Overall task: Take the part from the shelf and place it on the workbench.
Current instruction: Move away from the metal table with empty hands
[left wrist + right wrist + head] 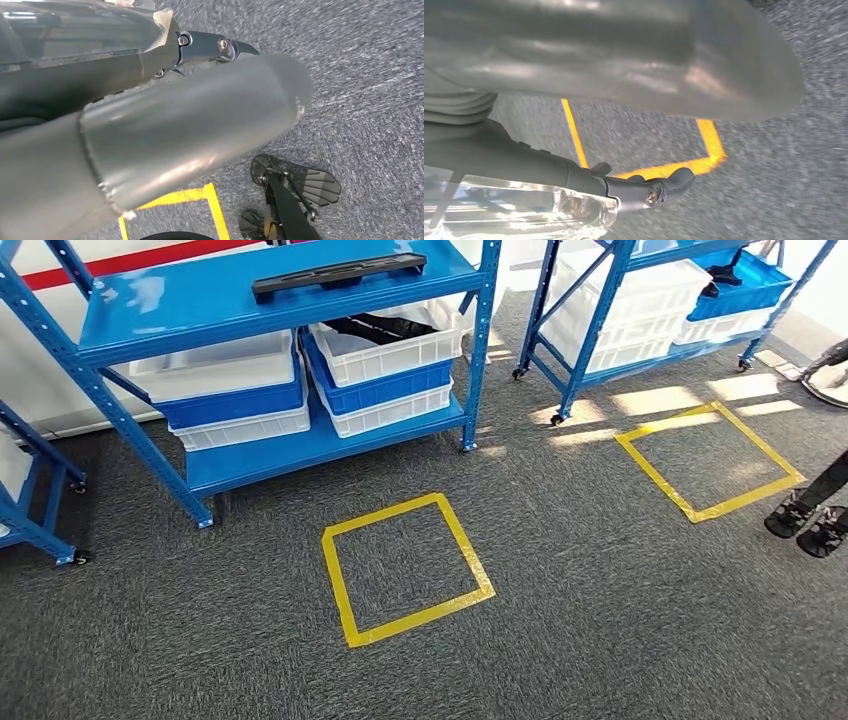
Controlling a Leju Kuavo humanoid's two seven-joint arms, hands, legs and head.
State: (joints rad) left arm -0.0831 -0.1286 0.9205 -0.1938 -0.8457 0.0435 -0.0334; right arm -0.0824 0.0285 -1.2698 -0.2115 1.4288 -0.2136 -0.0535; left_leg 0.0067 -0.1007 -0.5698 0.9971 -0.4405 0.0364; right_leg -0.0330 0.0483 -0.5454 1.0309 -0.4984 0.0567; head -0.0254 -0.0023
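Ahead, I see the black part [340, 272] lying lengthwise left-to-right on the near shelf [200, 315], while both hands [175, 135] hang empty, fingers loosely extended.

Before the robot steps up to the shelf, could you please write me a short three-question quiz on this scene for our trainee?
1. True or false: the long black part lies on the top deck of the near blue shelf.
2. Multiple choice: in the head view, the stacked crates under that deck are A) red and green, B) white and blue, C) all black.
3. Fill in: the squares marked on the grey carpet are made of ______ tape.

Key: 1 true; 2 B; 3 yellow.
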